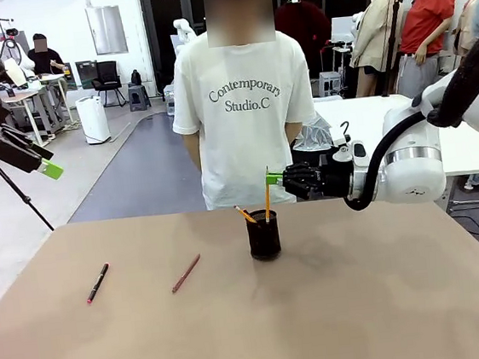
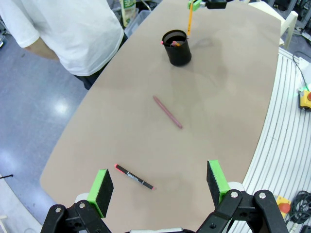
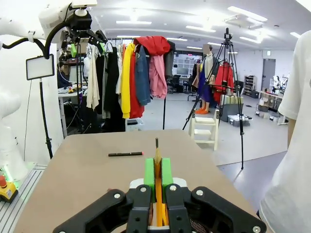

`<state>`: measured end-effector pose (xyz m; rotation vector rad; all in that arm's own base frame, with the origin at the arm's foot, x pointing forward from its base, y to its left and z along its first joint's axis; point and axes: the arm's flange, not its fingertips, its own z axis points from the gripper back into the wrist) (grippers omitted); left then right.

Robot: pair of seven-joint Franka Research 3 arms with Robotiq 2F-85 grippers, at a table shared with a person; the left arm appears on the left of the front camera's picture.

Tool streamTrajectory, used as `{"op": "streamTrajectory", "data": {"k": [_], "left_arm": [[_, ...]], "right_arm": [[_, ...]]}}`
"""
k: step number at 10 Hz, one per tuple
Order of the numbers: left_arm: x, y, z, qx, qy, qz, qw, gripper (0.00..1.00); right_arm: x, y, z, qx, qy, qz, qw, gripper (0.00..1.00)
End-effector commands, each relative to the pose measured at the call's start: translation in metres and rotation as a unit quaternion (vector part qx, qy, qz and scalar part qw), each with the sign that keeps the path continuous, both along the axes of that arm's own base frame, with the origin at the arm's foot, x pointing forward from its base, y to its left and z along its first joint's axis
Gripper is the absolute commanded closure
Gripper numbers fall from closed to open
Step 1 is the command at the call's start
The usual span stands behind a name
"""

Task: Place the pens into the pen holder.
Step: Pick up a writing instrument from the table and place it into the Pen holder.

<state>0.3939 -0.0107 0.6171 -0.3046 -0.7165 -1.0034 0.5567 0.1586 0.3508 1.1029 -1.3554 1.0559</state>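
The black mesh pen holder [image 1: 264, 237] [image 2: 178, 50] stands mid-table, with another short orange stick [image 1: 245, 214] leaning out of it. My right gripper [image 1: 272, 178] [image 3: 158, 171] is shut on the orange-yellow pen [image 1: 267, 201] [image 2: 189, 22] [image 3: 157, 154], which is held upright with its lower end just above the holder's rim. The reddish-pink pen [image 1: 186, 272] [image 2: 167, 112] and the black pen with red ends [image 1: 97, 283] [image 2: 134, 176] [image 3: 125, 154] lie flat on the table to the left. My left gripper [image 1: 47, 168] [image 2: 158, 187] hangs open, high above the table's left side, over the black pen.
A person in a white T-shirt [image 1: 240, 102] stands at the far edge, behind the holder, hands behind the back. The brown table [image 1: 364, 303] is bare at the front and right. A white ribbed surface [image 2: 286, 126] runs along the table's edge in the left wrist view.
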Motion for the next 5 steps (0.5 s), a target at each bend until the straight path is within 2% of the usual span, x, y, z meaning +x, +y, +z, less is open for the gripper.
{"op": "streamTrajectory", "data": {"k": [1,5], "left_arm": [[0.0,0.001,0.001,-0.003,-0.001,-0.002,1.0,0.0],[0.0,0.001,0.001,-0.003,-0.001,-0.002,1.0,0.0]], "right_arm": [[0.01,0.005,0.002,0.009,0.011,-0.014,1.0,1.0],[0.008,0.003,0.012,0.004,0.03,0.017,0.999,1.0]]}}
